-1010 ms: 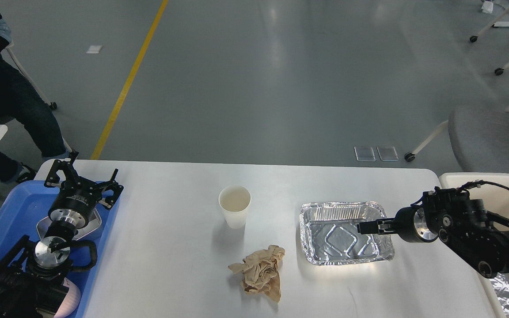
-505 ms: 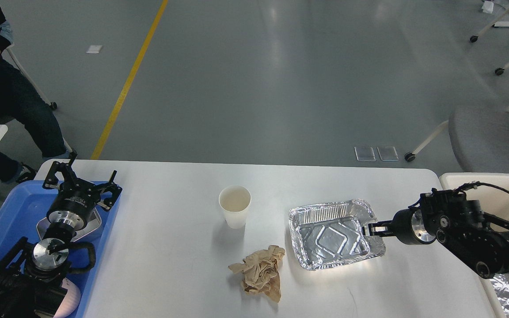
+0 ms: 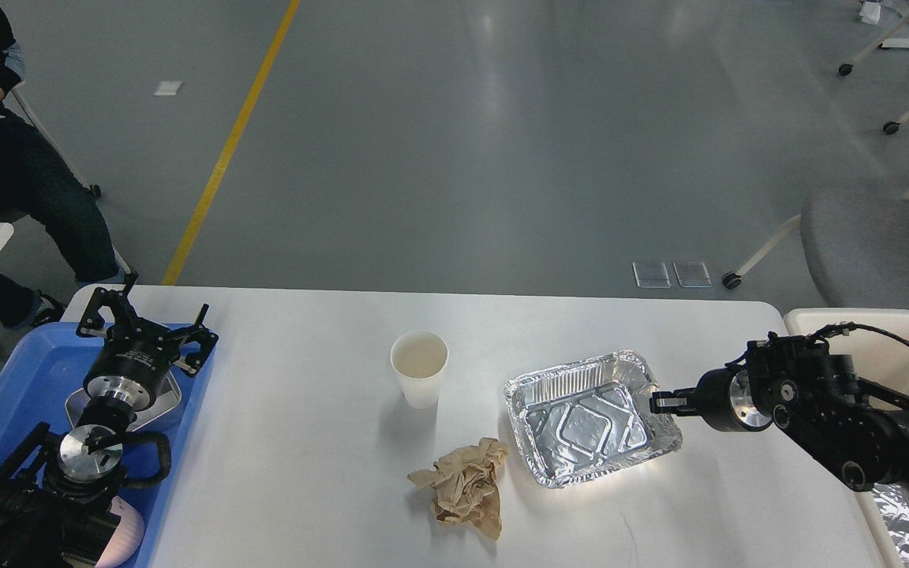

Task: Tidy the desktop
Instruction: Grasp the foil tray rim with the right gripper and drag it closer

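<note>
right gripper (image 3: 656,401) pinched shut on foil tray (image 3: 590,418) right rim, tray skewed on the desktop (image 3: 304,489) | beyond tray: crumpled brown paper (image 3: 466,489), paper cup (image 3: 420,368) | left gripper (image 3: 145,322) spread open, empty, over blue tray (image 3: 20,379) | step: clearing foil tray | next: likely lift without crushing rim

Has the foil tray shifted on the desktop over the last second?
Yes. The foil tray has slid and turned leftward, closer to the paper cup, which stayed put; the right gripper grips its right rim.

Bare desktop (image 3: 297,442) left of cup (image 3: 419,368) — napkin (image 3: 466,489), foil tray (image 3: 589,416) crowd the middle.
</note>
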